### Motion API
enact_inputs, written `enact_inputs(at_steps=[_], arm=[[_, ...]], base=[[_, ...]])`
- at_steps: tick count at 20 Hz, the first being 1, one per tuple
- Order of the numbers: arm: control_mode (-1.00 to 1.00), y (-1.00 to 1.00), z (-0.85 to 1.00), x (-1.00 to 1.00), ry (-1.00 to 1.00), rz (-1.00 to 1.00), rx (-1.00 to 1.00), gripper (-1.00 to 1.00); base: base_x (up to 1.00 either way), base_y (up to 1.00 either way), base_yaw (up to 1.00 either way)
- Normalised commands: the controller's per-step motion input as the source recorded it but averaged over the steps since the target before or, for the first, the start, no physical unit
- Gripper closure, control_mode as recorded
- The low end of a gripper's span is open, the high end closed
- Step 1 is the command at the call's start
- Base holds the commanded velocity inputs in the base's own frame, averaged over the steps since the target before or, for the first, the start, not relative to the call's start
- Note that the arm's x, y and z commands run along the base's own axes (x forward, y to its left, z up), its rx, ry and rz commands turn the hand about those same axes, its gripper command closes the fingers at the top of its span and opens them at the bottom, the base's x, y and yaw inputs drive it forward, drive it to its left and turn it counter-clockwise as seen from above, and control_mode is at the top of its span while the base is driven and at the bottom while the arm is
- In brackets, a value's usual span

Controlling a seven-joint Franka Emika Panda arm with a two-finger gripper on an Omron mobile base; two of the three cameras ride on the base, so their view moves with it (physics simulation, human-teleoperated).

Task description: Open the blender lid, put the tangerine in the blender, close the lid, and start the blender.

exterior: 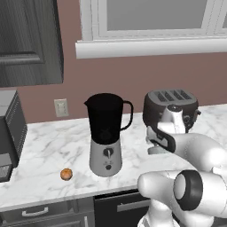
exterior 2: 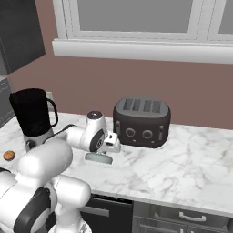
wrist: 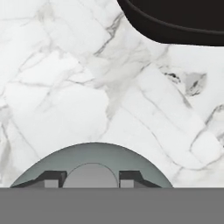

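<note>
In the left base view, the blender (exterior: 106,135) stood open-topped on the marble counter (exterior: 44,146), its black jar glossy and smooth above a silver-grey tapered base with a dark dial. The tangerine (exterior: 66,174) lay on the counter near the front edge, to the left of the blender base and apart from it, small, round and faintly dimpled. The arm reached across in front of the 4-slot toaster (exterior: 170,108); the hand itself was visible, but the lid beneath the fingers was partly hidden, so its hold could not be judged well from here.

In the right base view, the gripper (exterior 2: 103,152) pointed down at the blender lid (exterior 2: 98,158), a pale grey-blue domed disc that appeared to be held tilted just above the counter in front of the toaster, well apart from the blender.

In the hand view, the 2 dark fingertips (wrist: 52,178) sat on either side of the lid's small rounded knob, jaws narrow and closed on it. The step in hand looked like parking the lid. Done well, it would mean letting the disc settle fully on the stone before the jaws part, then lifting straight up so the fingers clear the knob without dragging the light lid sideways. The marble was slick and veined, so a nudged lid would probably slide.
</note>
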Motion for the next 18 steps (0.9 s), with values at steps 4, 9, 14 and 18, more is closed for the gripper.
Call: enact_inputs(at_steps=[4, 9, 14, 18], arm=[[-1.00, 0.07, -0.62, -0.68, -0.40, 0.00, 0.00, 1.00], [-1.00, 0.25, -0.59, -0.54, -0.40, 0.00, 0.00, -1.00], [-1.00, 0.27, -0.21, -0.04, -0.13, 0.00, 0.00, -1.00], [-1.00, 0.06, -0.03, 0.15, 0.03, 0.00, 0.00, -1.00]], base=[[0.00, 0.00, 0.00], [0.00, 0.00, 0.00], [0.00, 0.00, 0.00], [0.00, 0.00, 0.00]])
